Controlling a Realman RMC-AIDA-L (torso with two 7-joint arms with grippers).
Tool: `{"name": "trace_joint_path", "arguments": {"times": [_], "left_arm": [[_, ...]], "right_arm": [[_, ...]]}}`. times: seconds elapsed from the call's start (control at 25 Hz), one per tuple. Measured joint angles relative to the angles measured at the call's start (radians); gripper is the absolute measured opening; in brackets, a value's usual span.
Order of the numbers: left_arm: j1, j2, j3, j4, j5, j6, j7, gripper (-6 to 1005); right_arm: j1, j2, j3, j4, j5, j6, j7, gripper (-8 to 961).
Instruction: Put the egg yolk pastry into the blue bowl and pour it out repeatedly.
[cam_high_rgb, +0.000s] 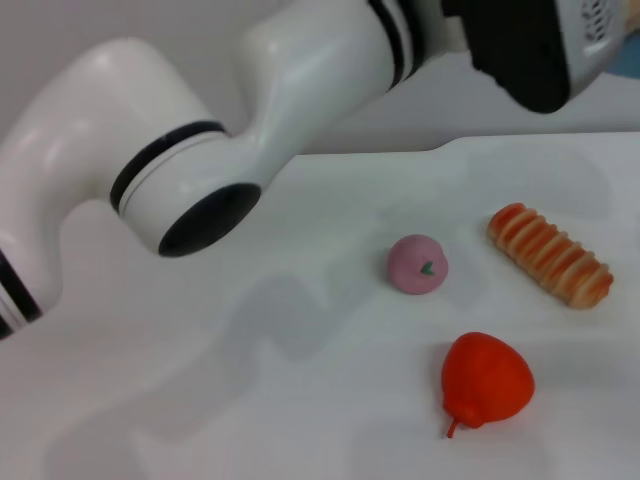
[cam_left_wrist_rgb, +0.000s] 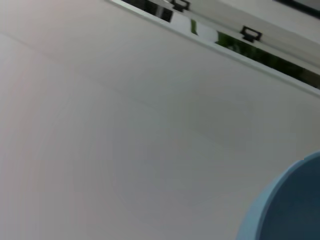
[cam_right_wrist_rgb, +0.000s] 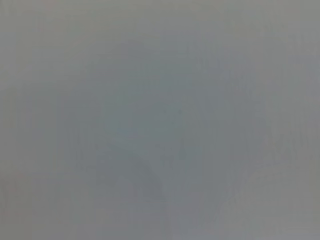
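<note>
1. Nearest on the white bench (cam_high_rgb: 300, 400), right of centre, lies a red-orange pear-shaped fruit (cam_high_rgb: 487, 380) with its small stem toward the near edge.
2. Just beyond it and a little to its left sits the pink ball (cam_high_rgb: 417, 264) with a green mark, apart from the fruit.
3. To the right of the ball, at about the same depth, the orange-and-cream striped bread roll (cam_high_rgb: 549, 254) lies at a slant, its right end nearer.
4. The left arm (cam_high_rgb: 200, 130) sweeps from the near left up across the scene to the far right, high above the bench; its dark wrist end (cam_high_rgb: 530, 50) sits at the far right. Its pincer is closed.
5. The blue bowl (cam_left_wrist_rgb: 292, 205) shows at the head view's top right edge and in the left wrist view, as a curve of rim and wall at the frame's corner above the pale bench.
6. The egg yolk pastry is not visible in any view.
7. The right wrist view is a featureless grey; the right pincer is not seen.
</note>
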Motion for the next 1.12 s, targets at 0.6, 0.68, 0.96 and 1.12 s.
{"name": "trace_joint_path", "arguments": {"times": [0.6,0.68,0.96,1.12], "left_arm": [[-0.002,-0.001,0.131,0.105,-0.003,0.225,0.059,0],[-0.004,-0.001,0.134,0.116,-0.003,0.238,0.066,0],[0.001,-0.001,0.15,0.13,-0.033,0.293,0.077,-1],[-0.017,-0.001,0.129,0.112,-0.132,0.221,0.107,-1]], "right_arm": [[0.013,-0.001,0.008,0.005,0.001,0.0,0.0,459],[0.014,0.0,0.009,0.01,0.001,0.0,0.0,459],[0.018,-0.001,0.009,0.014,0.001,0.0,-0.005,456],[0.018,0.0,0.007,0.016,0.001,0.0,-0.005,455]]}}
